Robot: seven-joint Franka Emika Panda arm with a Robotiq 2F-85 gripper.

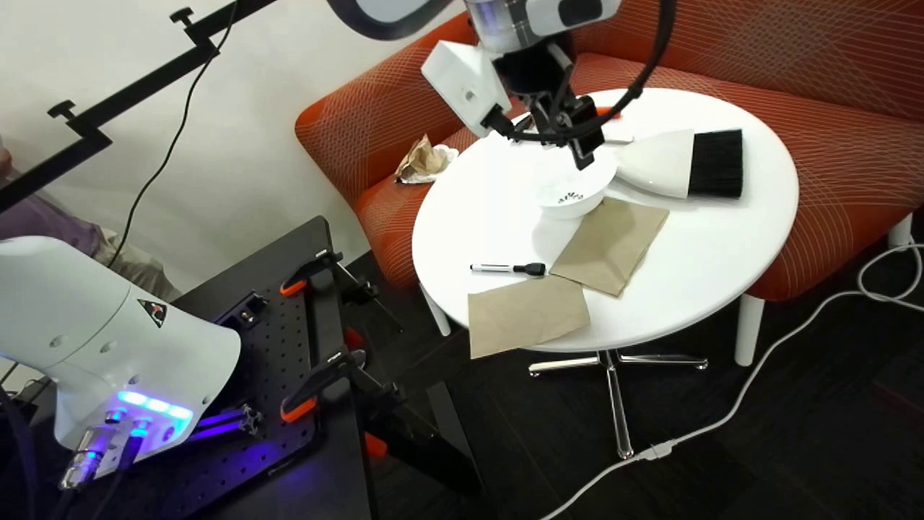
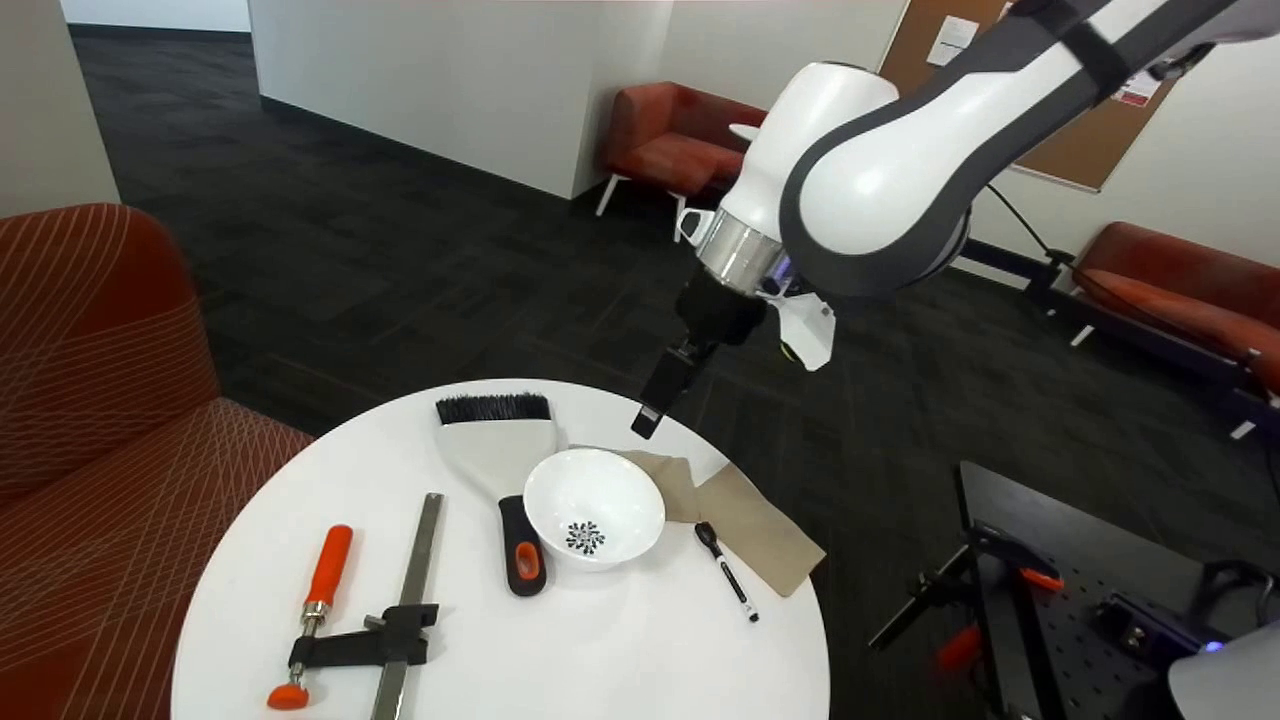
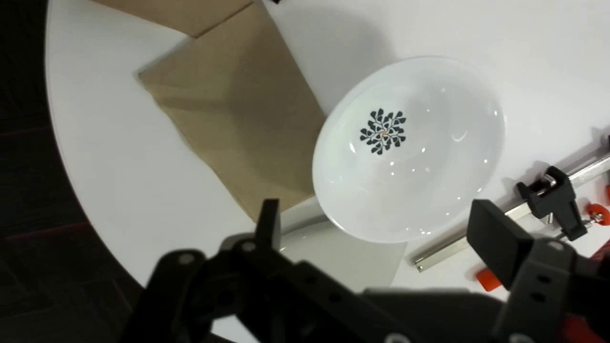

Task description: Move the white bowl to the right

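end effector [image 3: 380,226], jaws apart, near white bowl [image 3: 417,155], motif [image 3: 382,132] inside

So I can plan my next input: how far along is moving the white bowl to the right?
Looks not yet begun: the gripper hangs near the white bowl, jaws apart in the wrist view. In hand: no grasp; the bowl sits on the table. Left: probably grip, shift right, release, though whether it was already moved is unclear.
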